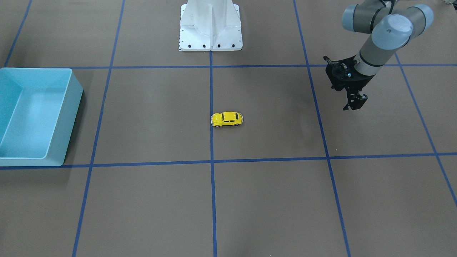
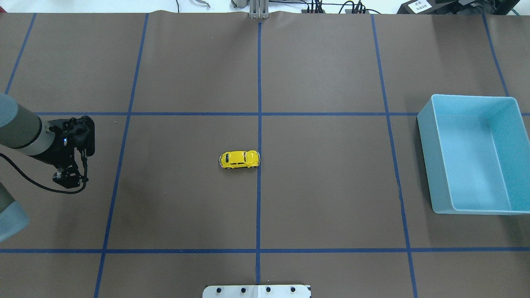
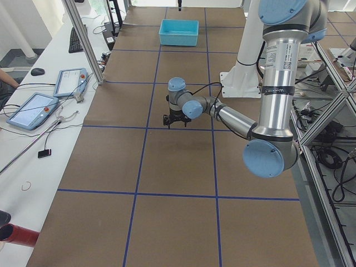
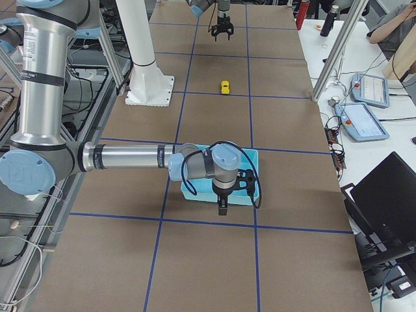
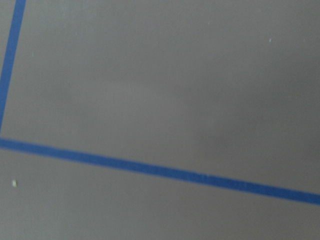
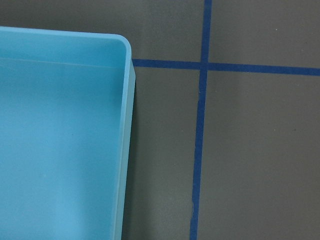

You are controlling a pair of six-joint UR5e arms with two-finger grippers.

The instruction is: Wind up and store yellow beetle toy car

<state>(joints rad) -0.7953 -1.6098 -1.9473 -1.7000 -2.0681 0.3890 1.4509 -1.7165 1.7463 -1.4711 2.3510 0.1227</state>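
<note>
The yellow beetle toy car (image 1: 227, 119) stands on its wheels on the brown table beside the centre blue line, untouched; it also shows in the overhead view (image 2: 239, 159) and small in the exterior right view (image 4: 225, 86). My left gripper (image 1: 354, 104) points down over bare table far to the car's side (image 2: 66, 179), open and empty. My right gripper (image 4: 222, 208) shows only in the exterior left and right views, at the blue bin's outer side. I cannot tell whether it is open or shut.
A light blue open bin (image 2: 430, 165) stands empty at the table's right end (image 1: 73, 107); its corner fills the right wrist view (image 6: 125, 125). The white robot base (image 1: 210, 32) is at the table's near edge. Blue tape lines grid the table.
</note>
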